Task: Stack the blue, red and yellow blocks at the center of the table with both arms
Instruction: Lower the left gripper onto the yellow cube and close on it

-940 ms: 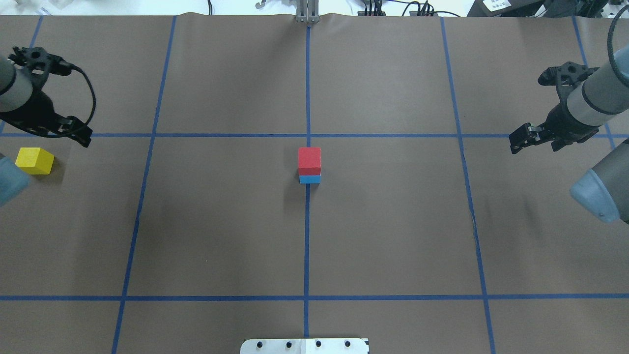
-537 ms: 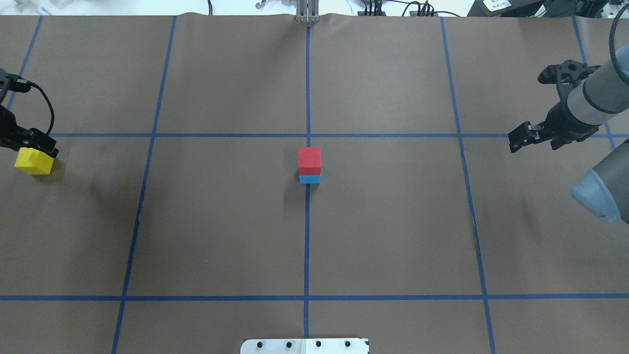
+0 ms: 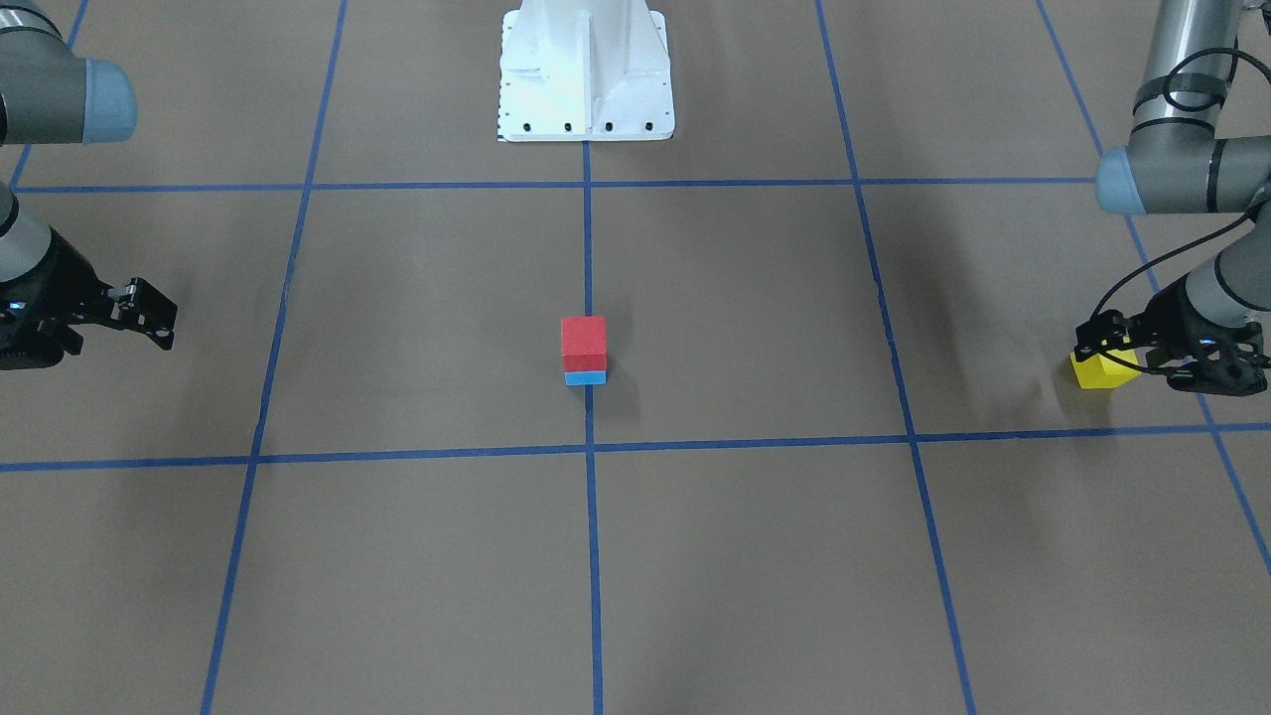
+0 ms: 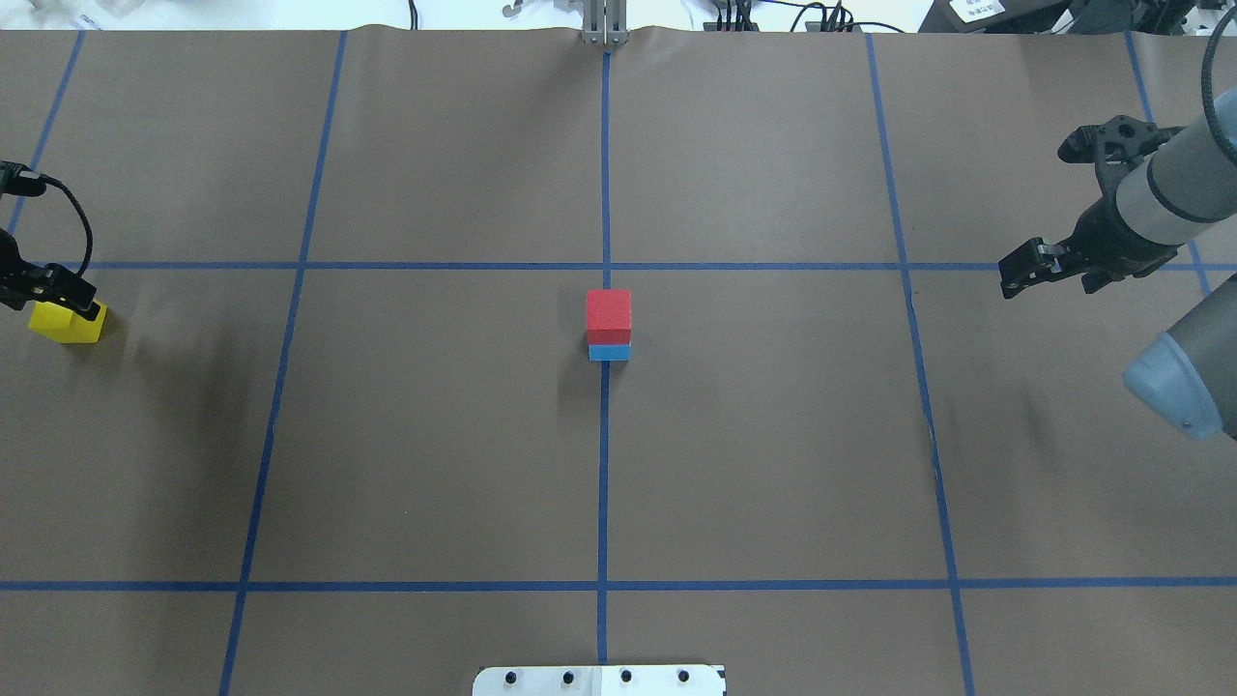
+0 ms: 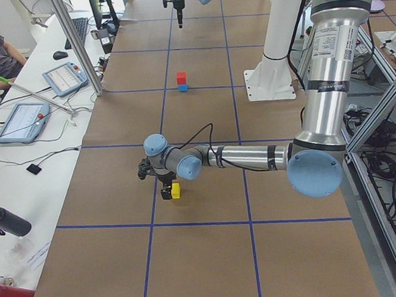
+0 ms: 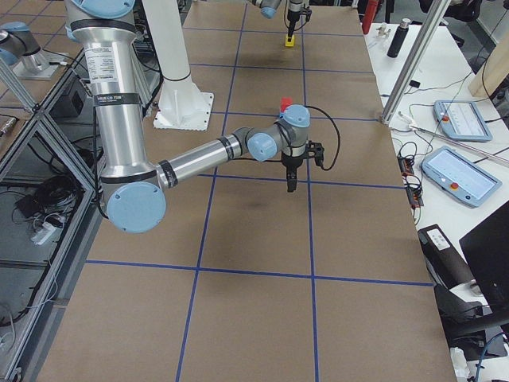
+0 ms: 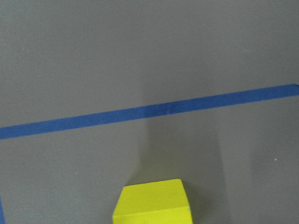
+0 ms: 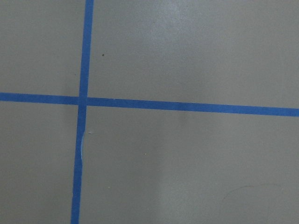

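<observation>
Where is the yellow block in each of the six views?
Front-facing: yellow block at far right.
Overhead: far left edge.
Exterior left: lower centre-left.
Exterior right: top edge, far end.
Left wrist: bottom centre.
Right wrist: not in it.
Shared landmark: red block on the centre tape line, in all four exterior views.

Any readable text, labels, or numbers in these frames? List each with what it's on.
None can be read.
Printed band on the left arm's upright tube: too small to read.
Printed band on the right arm's upright tube: too small to read.
White tag beyond the table's far edge: blurred.
Tablet screen: too small to read.
Red block, blue block, yellow block: no markings visible.
</observation>
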You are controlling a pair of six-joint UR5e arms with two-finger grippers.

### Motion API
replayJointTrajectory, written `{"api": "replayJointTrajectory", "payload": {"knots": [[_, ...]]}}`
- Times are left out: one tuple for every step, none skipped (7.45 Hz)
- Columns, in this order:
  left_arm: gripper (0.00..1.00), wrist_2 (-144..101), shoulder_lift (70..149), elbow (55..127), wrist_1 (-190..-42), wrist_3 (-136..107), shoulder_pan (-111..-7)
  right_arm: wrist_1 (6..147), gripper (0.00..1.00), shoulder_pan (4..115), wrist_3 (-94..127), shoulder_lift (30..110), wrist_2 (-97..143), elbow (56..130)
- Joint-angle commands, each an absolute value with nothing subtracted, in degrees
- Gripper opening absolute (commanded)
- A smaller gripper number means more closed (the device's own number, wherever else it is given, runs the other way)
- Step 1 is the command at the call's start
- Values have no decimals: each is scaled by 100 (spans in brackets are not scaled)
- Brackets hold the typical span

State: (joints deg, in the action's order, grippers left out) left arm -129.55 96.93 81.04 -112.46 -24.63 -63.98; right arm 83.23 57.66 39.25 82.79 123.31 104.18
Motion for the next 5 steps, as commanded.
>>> {"api": "replayJointTrajectory", "payload": {"knots": [[100,-12964,9712,7946,-11250,-2549,-6398,8323,100,5766,3929,8279,12331,10424],[99,-12955,9738,7902,-11250,-2584,-6390,8323,100,5766,3929,8279,12331,10424],[84,-12964,9756,7893,-11250,-2654,-6390,8323,100,5766,3929,8279,12331,10424],[42,-12973,9773,7919,-11250,-2794,-6390,8323,100,5766,3929,8279,12331,10459],[0,-12973,9800,7936,-11250,-2908,-6390,8332,100,5774,3929,8279,12331,10485]]}}
